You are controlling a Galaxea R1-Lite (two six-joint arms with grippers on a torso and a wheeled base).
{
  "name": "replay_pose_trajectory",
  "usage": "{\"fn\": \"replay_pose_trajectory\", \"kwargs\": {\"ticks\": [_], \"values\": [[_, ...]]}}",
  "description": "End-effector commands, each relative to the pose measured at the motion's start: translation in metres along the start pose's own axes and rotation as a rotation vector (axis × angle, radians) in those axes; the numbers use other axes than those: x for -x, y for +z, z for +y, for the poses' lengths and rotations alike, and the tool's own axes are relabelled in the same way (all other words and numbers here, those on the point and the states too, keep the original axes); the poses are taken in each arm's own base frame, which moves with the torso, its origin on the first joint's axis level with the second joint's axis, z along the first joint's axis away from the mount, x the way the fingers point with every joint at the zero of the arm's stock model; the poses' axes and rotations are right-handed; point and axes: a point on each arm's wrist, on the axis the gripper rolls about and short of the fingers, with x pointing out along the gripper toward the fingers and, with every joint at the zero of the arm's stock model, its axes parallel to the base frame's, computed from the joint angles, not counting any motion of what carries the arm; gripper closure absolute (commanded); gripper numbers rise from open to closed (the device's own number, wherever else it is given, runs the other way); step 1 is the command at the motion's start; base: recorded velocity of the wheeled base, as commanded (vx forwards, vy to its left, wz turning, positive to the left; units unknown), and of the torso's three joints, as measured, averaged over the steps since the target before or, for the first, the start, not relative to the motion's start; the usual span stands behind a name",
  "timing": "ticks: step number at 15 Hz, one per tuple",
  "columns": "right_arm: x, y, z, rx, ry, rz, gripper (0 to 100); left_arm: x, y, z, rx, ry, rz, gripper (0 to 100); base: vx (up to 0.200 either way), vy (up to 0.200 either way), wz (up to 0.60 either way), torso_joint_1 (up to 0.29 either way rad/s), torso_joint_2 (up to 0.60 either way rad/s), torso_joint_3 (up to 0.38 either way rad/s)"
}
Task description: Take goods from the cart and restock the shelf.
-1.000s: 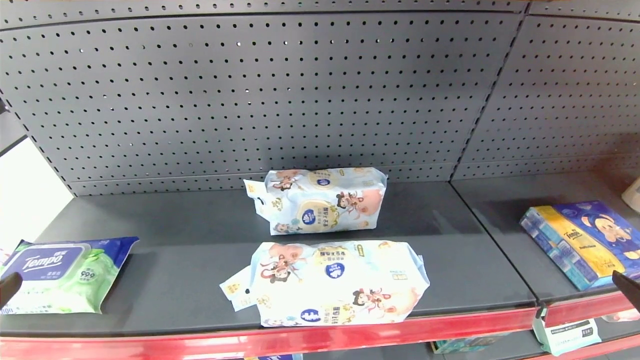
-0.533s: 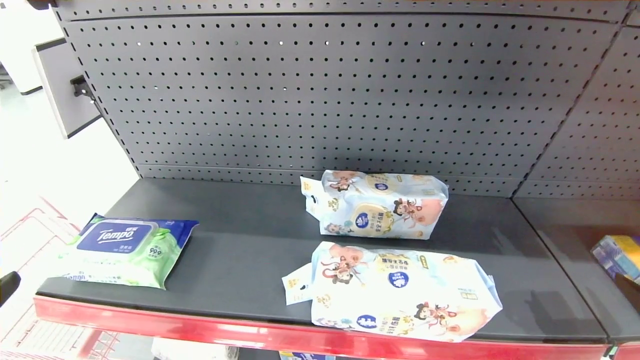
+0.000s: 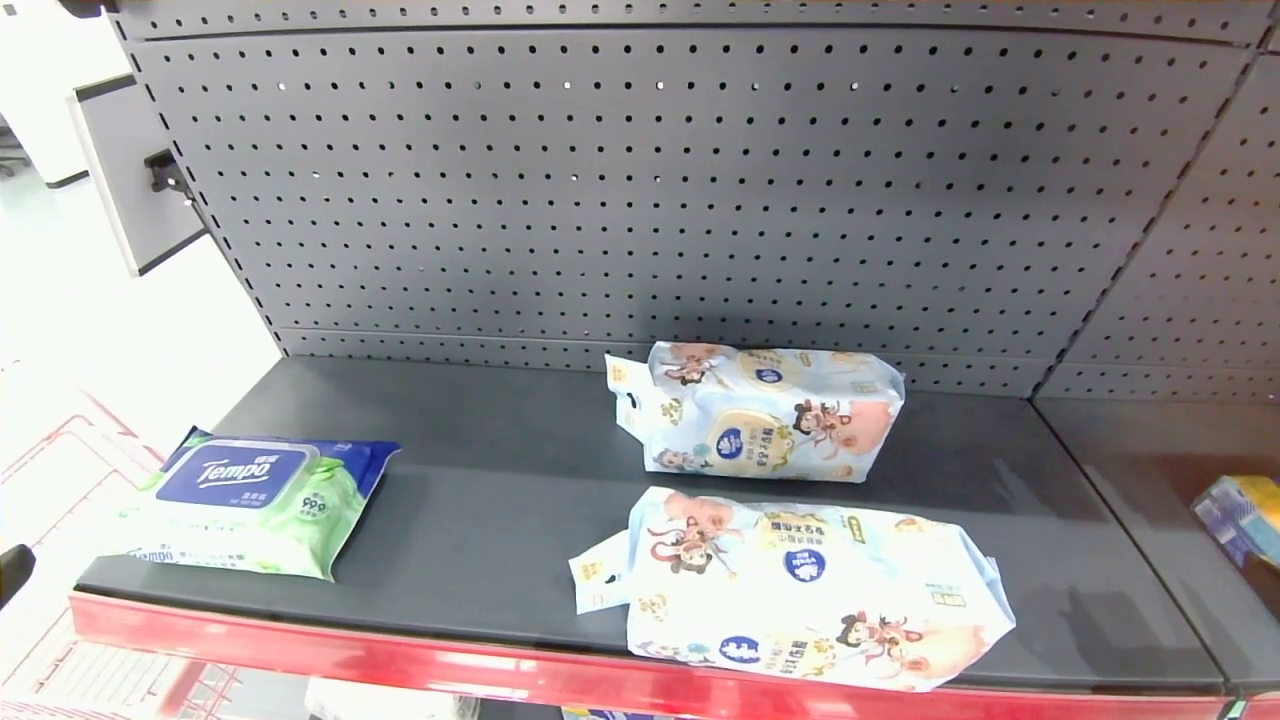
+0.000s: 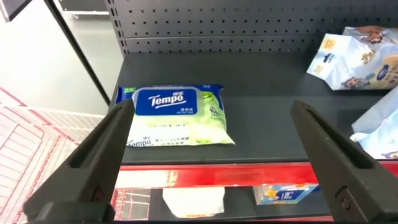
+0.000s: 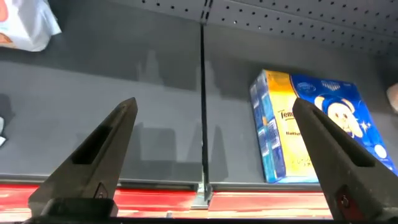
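Note:
A green and blue wipes pack (image 3: 255, 503) lies flat at the left front of the dark shelf (image 3: 480, 510). Two cartoon-print tissue packs sit mid-shelf: one near the pegboard (image 3: 765, 410), one at the front edge (image 3: 810, 590). My left gripper (image 4: 212, 107) hovers open in front of the shelf edge, facing the wipes pack (image 4: 177, 115), with nothing between its fingers. Farther right, my right gripper (image 5: 216, 104) is open and empty in front of the shelf divider (image 5: 203, 93). A blue and yellow tissue box (image 5: 317, 124) lies on the neighbouring shelf bay.
A red wire cart (image 4: 25, 143) stands low beside the shelf's left end (image 3: 60, 470). The red price rail (image 3: 400, 665) runs along the shelf front. Pegboard (image 3: 640, 200) backs the shelf. More goods sit on the lower shelf (image 4: 193, 202). Bare shelf lies between the wipes and the tissue packs.
The whole head view has swung to the left, bringing in the shelf's left end and the cart; the camera moved. The packs lie where they were. Both grippers stay open.

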Motion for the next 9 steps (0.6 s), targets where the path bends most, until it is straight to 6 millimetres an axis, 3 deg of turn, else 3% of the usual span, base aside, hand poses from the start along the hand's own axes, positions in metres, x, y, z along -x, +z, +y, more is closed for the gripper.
{"fn": "replay_pose_trajectory", "kwargs": {"ticks": [1,6,9], "values": [[0.0010,-0.0003,-0.0002,0.000,-0.002,-0.005,0,0.0000,0.0000,0.0000,0.000,0.001,0.000,0,0.000,0.000,0.00,0.000,0.00,0.000],[-0.0002,-0.0009,0.0002,0.015,0.002,0.004,0,0.0014,-0.0022,0.0005,-0.091,0.009,0.025,0,0.000,0.000,0.00,0.000,0.00,0.000],[-0.0007,-0.0010,0.0004,0.023,0.004,0.006,0,0.0020,-0.0035,0.0006,-0.101,0.010,0.032,0,-0.200,0.000,0.00,0.007,0.00,0.001]]}}
